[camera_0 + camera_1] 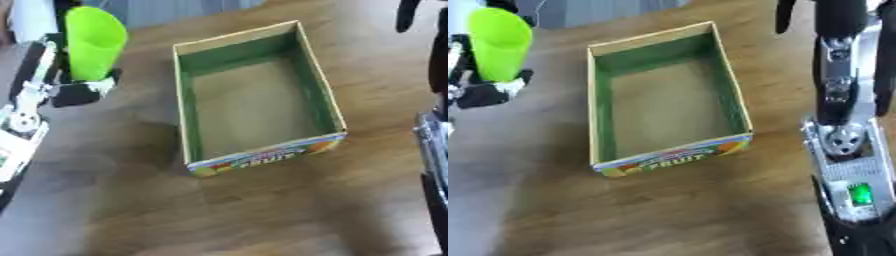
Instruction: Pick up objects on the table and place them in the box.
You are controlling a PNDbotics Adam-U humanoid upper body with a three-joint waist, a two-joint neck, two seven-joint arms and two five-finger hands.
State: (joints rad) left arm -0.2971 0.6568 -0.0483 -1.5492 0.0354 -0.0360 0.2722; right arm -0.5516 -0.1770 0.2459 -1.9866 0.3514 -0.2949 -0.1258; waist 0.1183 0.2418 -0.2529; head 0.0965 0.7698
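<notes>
There was one green cup (92, 42), one open cardboard box (256, 95), and two robot hands, left (80, 90) and right (833, 20).

brown wood-grain table (262, 210) fills the view, grey floor strip (614, 11) beyond its far edge at top

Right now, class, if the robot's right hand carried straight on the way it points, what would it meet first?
Nothing visible: the right hand points toward the far edge of the table, right of the box, so its way looks free, though depth is unclear.
</notes>
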